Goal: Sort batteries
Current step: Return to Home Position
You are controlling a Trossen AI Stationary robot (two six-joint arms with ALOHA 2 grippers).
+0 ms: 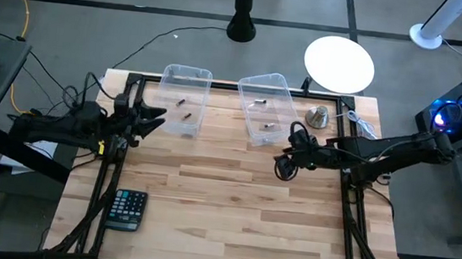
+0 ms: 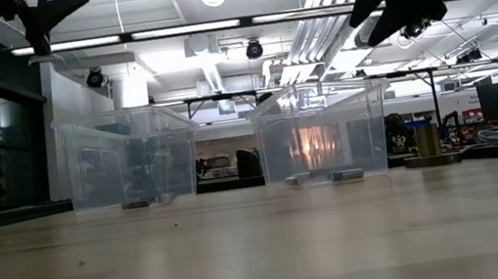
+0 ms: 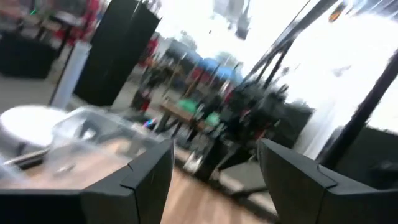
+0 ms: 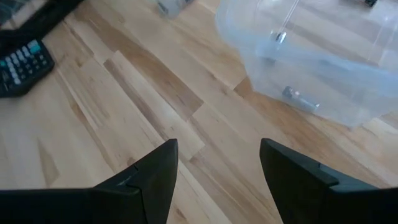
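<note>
Hovering over the bare table [image 1: 232, 206] just near of the right transparent bin [image 1: 263, 79], the right gripper [image 1: 282, 166] holds its fingers wide apart with nothing between them. The left gripper [image 1: 154, 119] hangs at the table's left edge, beside the left transparent bin [image 1: 187, 69], likewise spread and empty. Dark batteries [image 1: 188, 115] lie in the left bin, silvery batteries [image 1: 269, 126] in the right one. A calculator [image 1: 127, 209] sits near left; a metal bell-shaped object [image 1: 317, 116] stands right of the right bin.

Dark jointed arms [image 1: 53, 126], angular black tool fingers [image 4: 149, 180]
</note>
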